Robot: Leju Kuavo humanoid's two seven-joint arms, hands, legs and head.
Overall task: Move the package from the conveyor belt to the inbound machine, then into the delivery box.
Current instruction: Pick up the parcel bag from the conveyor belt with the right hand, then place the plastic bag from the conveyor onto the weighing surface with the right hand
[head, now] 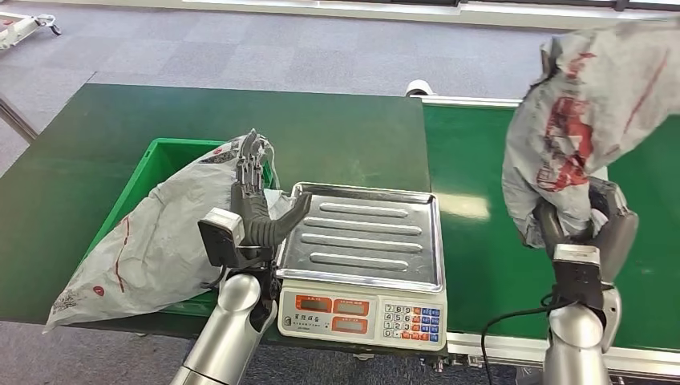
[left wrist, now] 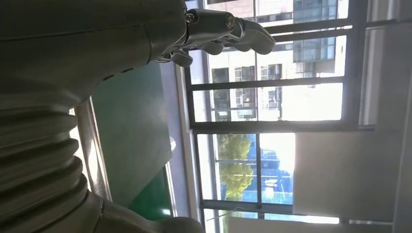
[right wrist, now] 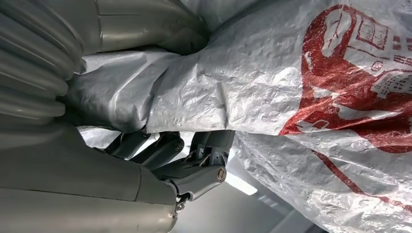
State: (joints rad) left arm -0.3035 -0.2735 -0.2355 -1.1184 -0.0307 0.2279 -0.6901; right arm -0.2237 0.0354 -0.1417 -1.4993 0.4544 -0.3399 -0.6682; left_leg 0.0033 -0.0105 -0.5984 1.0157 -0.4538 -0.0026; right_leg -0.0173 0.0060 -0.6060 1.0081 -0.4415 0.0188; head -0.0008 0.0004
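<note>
Conveyor belt (head: 481,241) runs along the right side of the scene, bright green, with no package lying on the stretch in view; to its left sits the darker green counter (head: 321,128). Grey package with red print (head: 585,120) is off the belt, held up in the air over it by the right hand (head: 584,233), whose fingers (right wrist: 194,155) are wrapped into the bag's lower folds, thumb on the other side of the plastic. Judgement: pickup from the belt is done; the carry to the inbound machine is in progress and the placement is not yet made. The inbound machine appears to be the weighing scale (head: 361,265) at the near edge of the counter; its steel pan is bare. Delivery box is taken to be the green bin (head: 164,156) at the left, which already holds a second grey bag (head: 144,249) draped over its near rim. Left hand (head: 255,196) stands upright between bin and scale, fingers spread, holding nothing, thumb towards the pan. Left to do: set the package on the pan, then shift it to the bin. Hard to make out: the package's top is cut off at the picture's edge, its contents cannot be told, the scale's displays are too small to read, and most of the bin's inside is hidden by the bag.
</note>
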